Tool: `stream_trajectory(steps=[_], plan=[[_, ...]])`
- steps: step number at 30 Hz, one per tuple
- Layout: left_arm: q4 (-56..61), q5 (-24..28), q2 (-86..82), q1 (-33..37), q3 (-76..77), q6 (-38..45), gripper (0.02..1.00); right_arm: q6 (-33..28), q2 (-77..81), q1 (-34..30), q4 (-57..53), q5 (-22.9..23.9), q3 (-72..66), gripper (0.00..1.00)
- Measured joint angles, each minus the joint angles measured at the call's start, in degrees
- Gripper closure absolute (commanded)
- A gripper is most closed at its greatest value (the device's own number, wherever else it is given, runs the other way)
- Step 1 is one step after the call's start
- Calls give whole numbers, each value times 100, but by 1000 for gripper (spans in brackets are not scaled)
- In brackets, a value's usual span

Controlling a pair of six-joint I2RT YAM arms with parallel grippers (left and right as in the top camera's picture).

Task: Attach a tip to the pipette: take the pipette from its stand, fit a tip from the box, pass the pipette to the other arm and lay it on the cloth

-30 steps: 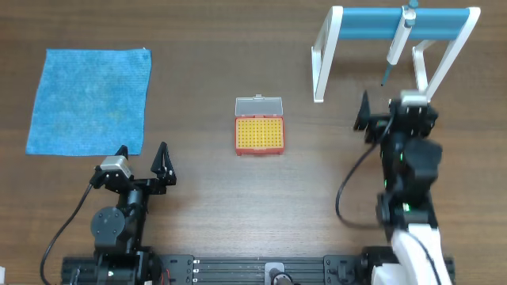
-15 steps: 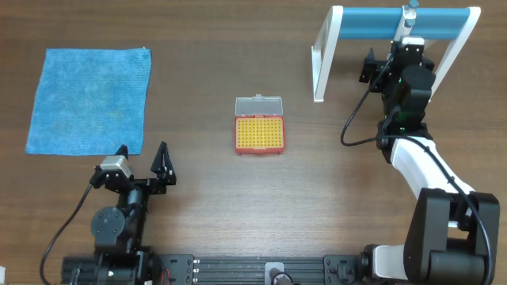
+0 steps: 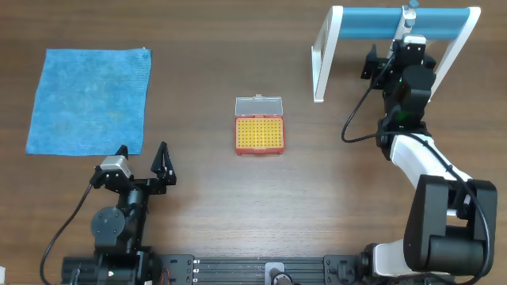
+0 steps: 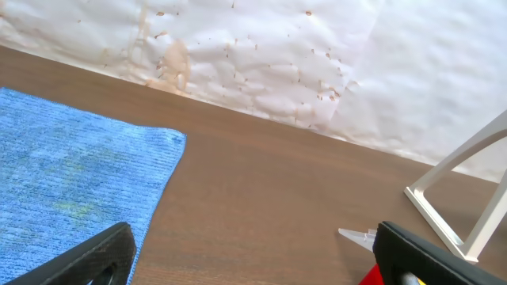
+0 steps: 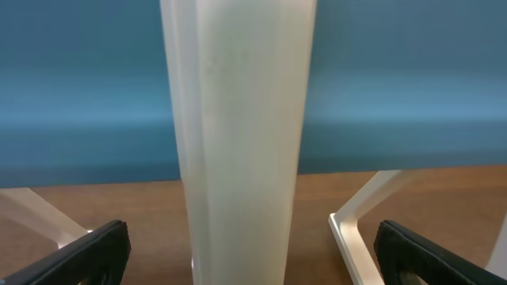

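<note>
The pipette (image 5: 238, 134) is hung on the stand (image 3: 372, 22) at the worktop's far right, its long axis upright. It is centred between the spread fingers of the right claw (image 5: 253, 257) — nothing is gripped yet. The grasp is judged to need little more than a closing across the barrel. The left claw (image 3: 143, 156), likewise released, is parked well apart, near the cloth (image 3: 89, 101) — the right arm is plainly the nearer.

We saw a brown, wood-grained bench (image 3: 317, 198) under even light. Behind its far edge stood a white, wrinkled wall covering (image 4: 317, 55), flecked with brownish specks and stains.
</note>
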Motion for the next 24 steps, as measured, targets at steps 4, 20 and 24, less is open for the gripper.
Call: stream_trajectory(steps=[4,20,24], plan=[[0,0,0,0,0,0,47,0,63,0,155,0,4,7],[0,0,0,0,0,0,49,-22,63,0,247,0,7,919],[0,0,-2,0,0,0,47,-22,52,0,240,0,7,919]])
